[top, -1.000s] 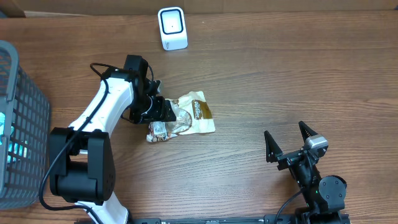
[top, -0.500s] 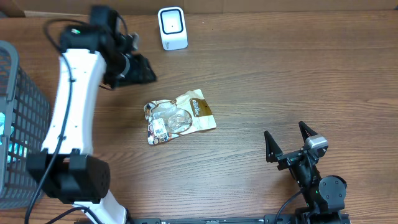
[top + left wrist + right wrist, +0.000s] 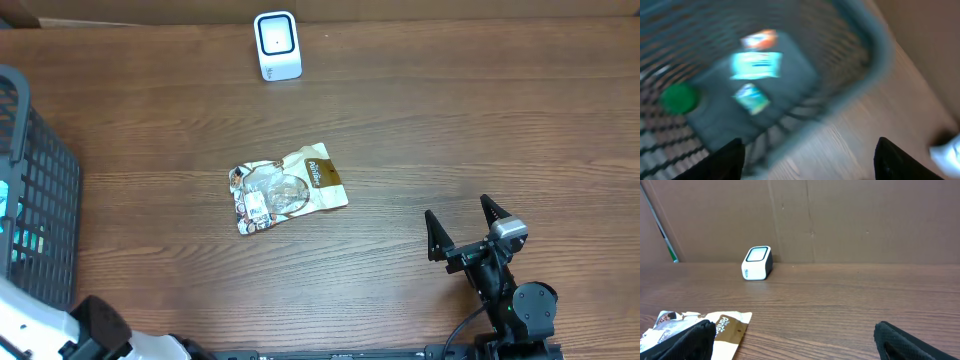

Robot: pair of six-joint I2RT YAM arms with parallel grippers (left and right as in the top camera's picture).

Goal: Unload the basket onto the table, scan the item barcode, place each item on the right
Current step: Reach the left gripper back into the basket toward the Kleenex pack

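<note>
1. The snack packet [image 3: 288, 190] lies flat on the wooden surface [image 3: 450, 120], near its middle, and we see neither hand touching it.
2. The right hand [image 3: 466, 238] sits low near the front edge of the surface. Its two fingers are spread wide with nothing between them.
3. The packet is well apart from the right hand, ahead of it and off to its left. In the right wrist view it shows only at the lower left corner.
4. The white scanner [image 3: 277, 45] stands at the far edge of the surface, beyond the packet and apart from it.
5. We see the left hand [image 3: 810, 160] only through its own wrist camera, and that view is blurred. Its dark fingers sit at the lower corners, apart, with nothing between them.
6. The left hand hangs above the gray basket [image 3: 45, 190] at the left edge of the surface, well away from the packet.
7. Inside the basket we make out a green round thing [image 3: 677, 97] and some light packets [image 3: 756, 65]. They are too blurred to tell more.
</note>
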